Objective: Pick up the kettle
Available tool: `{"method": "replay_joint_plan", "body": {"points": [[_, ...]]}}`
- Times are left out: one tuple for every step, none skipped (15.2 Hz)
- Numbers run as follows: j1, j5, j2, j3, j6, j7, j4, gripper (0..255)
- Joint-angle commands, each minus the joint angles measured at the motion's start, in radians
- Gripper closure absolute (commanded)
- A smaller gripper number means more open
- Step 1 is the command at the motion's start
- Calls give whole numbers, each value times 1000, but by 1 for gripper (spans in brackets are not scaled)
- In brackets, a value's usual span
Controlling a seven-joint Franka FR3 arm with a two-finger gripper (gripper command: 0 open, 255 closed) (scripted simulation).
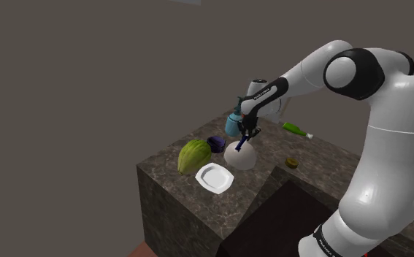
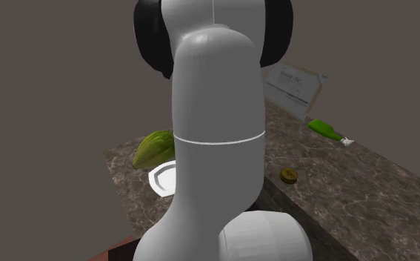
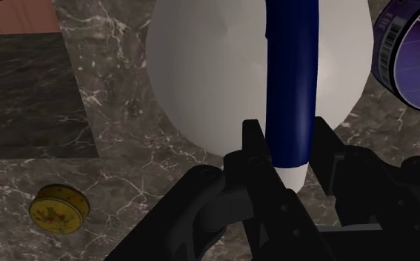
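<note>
The kettle [image 1: 240, 156] is a round white body with a dark blue handle [image 3: 291, 81] arching over its top. It stands on the dark marbled counter [image 1: 271, 157] between a green pod and the counter's inner step. My gripper [image 1: 248, 134] comes down onto it from above. In the wrist view my gripper [image 3: 286, 144] is shut on the blue handle, one black finger [image 3: 254, 144] on each side, with the white kettle body [image 3: 208, 74] beyond it.
Beside the kettle lie a green pod [image 1: 194, 155], a white plate [image 1: 215, 177], a purple tin [image 1: 215, 142] and a teal pump bottle. Farther off are a green bottle [image 1: 297, 130] and a small yellow tin [image 1: 292, 163]. The counter's edge drops off near the plate.
</note>
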Motion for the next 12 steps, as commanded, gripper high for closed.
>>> {"method": "replay_joint_plan", "body": {"points": [[0, -1, -21, -1, -21, -2, 1, 255], [1, -1, -31, -1, -32, -2, 2, 255], [1, -2, -41, -2, -43, -3, 4, 255], [2, -2, -50, -2, -54, -3, 5, 255], [2, -2, -60, -2, -65, -4, 7, 255], [2, -3, -69, -2, -76, -5, 9, 255], [3, -3, -78, -3, -87, -5, 11, 255], [3, -3, -87, -3, -99, -6, 13, 255], [3, -4, -96, -3, -110, -6, 16, 255], [4, -4, -105, -3, -121, -7, 19, 255], [4, -4, -106, -3, -123, -7, 19, 255], [4, -4, -106, -3, -123, -7, 19, 255]]}}
